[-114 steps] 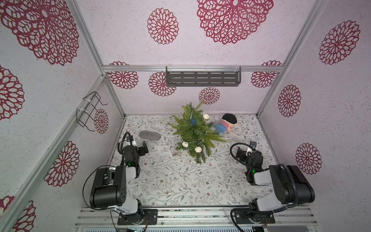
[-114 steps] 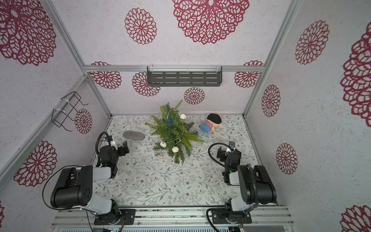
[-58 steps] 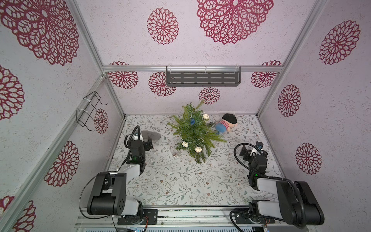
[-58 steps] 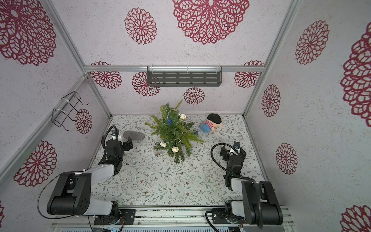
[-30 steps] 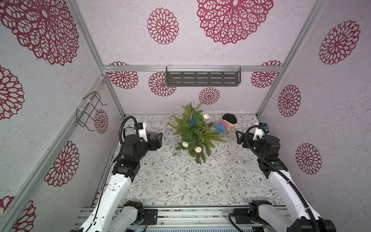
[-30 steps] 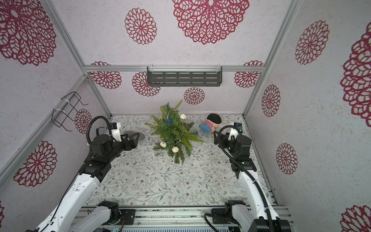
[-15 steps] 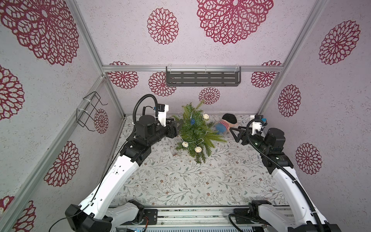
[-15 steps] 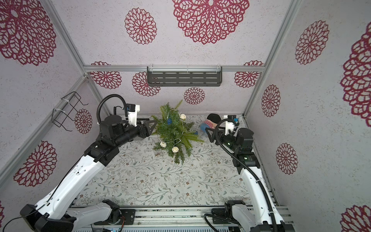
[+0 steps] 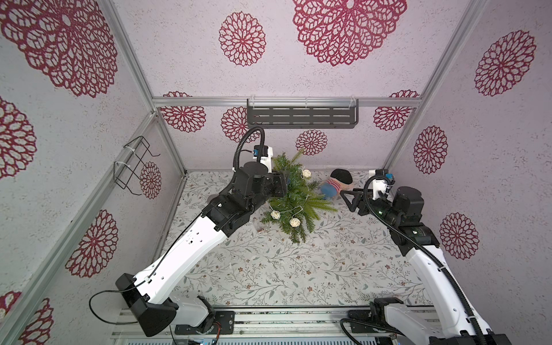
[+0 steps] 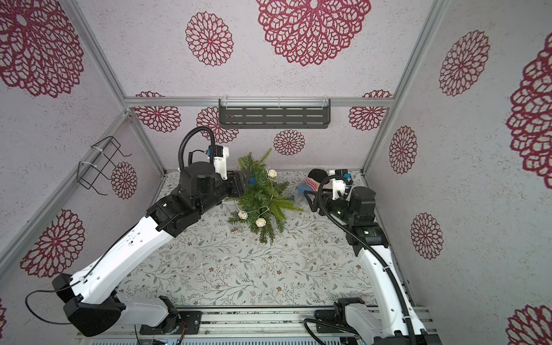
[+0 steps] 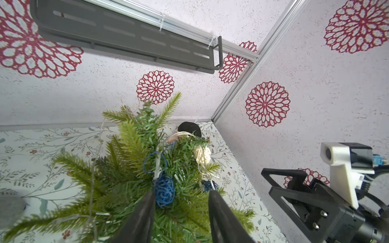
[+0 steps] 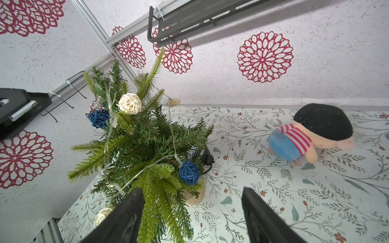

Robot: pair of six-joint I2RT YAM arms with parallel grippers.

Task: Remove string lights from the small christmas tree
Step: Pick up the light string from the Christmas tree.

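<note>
The small christmas tree [image 9: 294,197] [image 10: 263,194] stands at the back middle of the floral mat on a tan base [image 12: 195,197]. The string lights wind round it: cream balls [image 9: 306,173] [image 9: 294,221] [image 12: 128,103], blue balls [image 11: 164,190] [image 12: 189,172], thin pale wire, and a small clear box [image 9: 263,229] on the mat. My left gripper [image 9: 282,185] [image 11: 182,192] is pushed into the upper branches, jaws partly apart around needles, one fingertip beside a blue ball. My right gripper [image 9: 348,198] [image 12: 192,190] hangs wide open beside the tree's right side, clear of the branches.
A striped plush doll [image 9: 336,185] [image 12: 305,136] lies at the back right, just behind the right gripper. A grey shelf [image 9: 301,115] hangs on the back wall and a wire rack [image 9: 131,164] on the left wall. A grey pad [image 11: 10,208] lies left of the tree.
Both arms have lifted from the front and reached to the tree. The left gripper has gone into the upper branches and its jaws have narrowed. The right gripper has come in from the right.
</note>
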